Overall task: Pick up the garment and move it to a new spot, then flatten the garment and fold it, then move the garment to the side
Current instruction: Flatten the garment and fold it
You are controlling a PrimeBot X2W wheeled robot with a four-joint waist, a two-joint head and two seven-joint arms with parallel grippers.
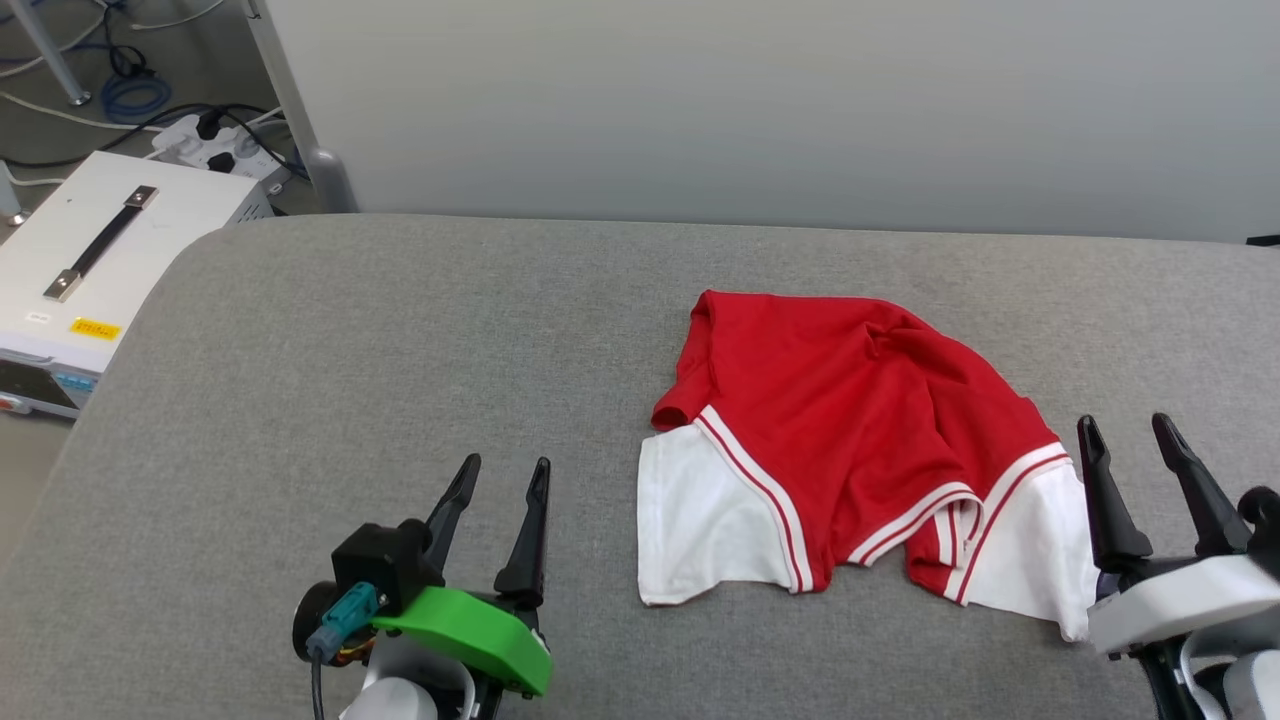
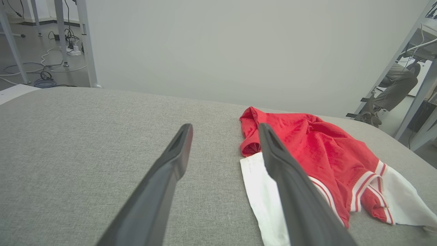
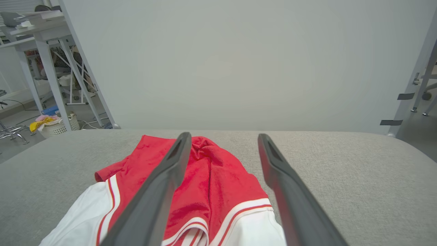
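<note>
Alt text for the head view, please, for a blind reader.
A crumpled red garment with white sleeves lies on the grey table, right of centre. The open left gripper sits apart at its left; the open right gripper is at its right edge.

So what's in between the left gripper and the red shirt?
Nothing but bare grey cloth surface lies between the left gripper and the red shirt; the head view shows it.

One garment [image 1: 850, 400], two pairs of jaws, one white box [image 1: 150, 250]
</note>
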